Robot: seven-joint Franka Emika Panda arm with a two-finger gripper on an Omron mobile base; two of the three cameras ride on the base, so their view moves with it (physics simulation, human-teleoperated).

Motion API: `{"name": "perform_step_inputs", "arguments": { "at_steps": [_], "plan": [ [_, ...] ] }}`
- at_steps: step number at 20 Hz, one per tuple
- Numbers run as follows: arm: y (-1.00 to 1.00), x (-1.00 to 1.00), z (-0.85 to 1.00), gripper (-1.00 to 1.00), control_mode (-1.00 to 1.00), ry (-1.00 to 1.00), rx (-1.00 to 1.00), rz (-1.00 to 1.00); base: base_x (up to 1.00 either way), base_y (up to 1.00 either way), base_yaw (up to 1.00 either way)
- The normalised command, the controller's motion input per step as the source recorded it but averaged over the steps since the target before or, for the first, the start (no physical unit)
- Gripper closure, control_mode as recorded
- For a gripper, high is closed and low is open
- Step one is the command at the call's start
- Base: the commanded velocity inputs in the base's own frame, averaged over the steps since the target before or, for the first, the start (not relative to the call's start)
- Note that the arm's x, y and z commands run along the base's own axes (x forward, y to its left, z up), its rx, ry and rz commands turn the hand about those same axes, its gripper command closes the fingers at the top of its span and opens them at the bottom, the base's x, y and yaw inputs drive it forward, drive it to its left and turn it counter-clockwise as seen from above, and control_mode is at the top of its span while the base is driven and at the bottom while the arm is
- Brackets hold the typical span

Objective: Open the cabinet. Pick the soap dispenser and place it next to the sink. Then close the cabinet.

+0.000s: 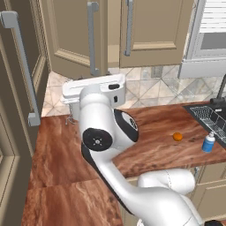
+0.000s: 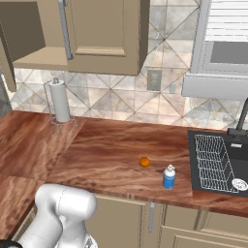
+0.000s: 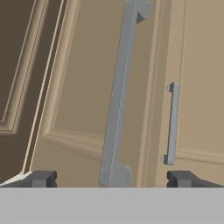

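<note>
The beige cabinet (image 1: pixel 150 26) hangs over the counter. Its left door (image 1: pixel 70 35) stands swung outward, and the right base view shows the bare inside (image 2: pixel 24 29). The right door (image 2: pixel 104 29) is shut. My gripper (image 3: pixel 113 179) is open just in front of the left door's grey bar handle (image 3: pixel 118 96), whose lower end lies between the fingertips (image 3: pixel 41 178) without touching them. The right door's handle (image 3: pixel 173 124) is beside it. My white hand (image 1: pixel 95 86) sits below that door. The blue soap dispenser (image 2: pixel 168 177) stands upright on the counter, just left of the sink (image 2: pixel 193 160).
A small orange ball (image 2: pixel 144 162) lies on the wooden counter left of the dispenser. A paper towel roll (image 2: pixel 60 101) on a wire stand is at the back left. A tall brown cabinet (image 1: pixel 17 88) flanks the left. A window (image 2: pixel 227 38) is above the sink.
</note>
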Motion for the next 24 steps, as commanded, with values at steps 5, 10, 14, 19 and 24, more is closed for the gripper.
{"name": "perform_step_inputs", "arguments": {
  "at_steps": [5,10,14,19,24],
  "plan": [
    [0.0,0.26,0.0,-1.0,-1.0,0.0,0.0,-0.04,0.0,0.0,0.0],
    [0.0,0.24,0.0,-1.0,-1.0,0.0,0.0,-0.04,0.0,0.0,0.0],
    [0.0,0.29,0.0,-1.0,-1.0,0.0,0.0,-0.03,0.0,0.0,0.0],
    [0.0,0.33,0.0,-1.0,-1.0,0.0,0.0,-0.03,0.0,0.0,0.0],
    [0.0,0.47,0.0,-1.0,-1.0,0.0,0.0,-0.02,0.0,0.0,0.0]
  ]
}}
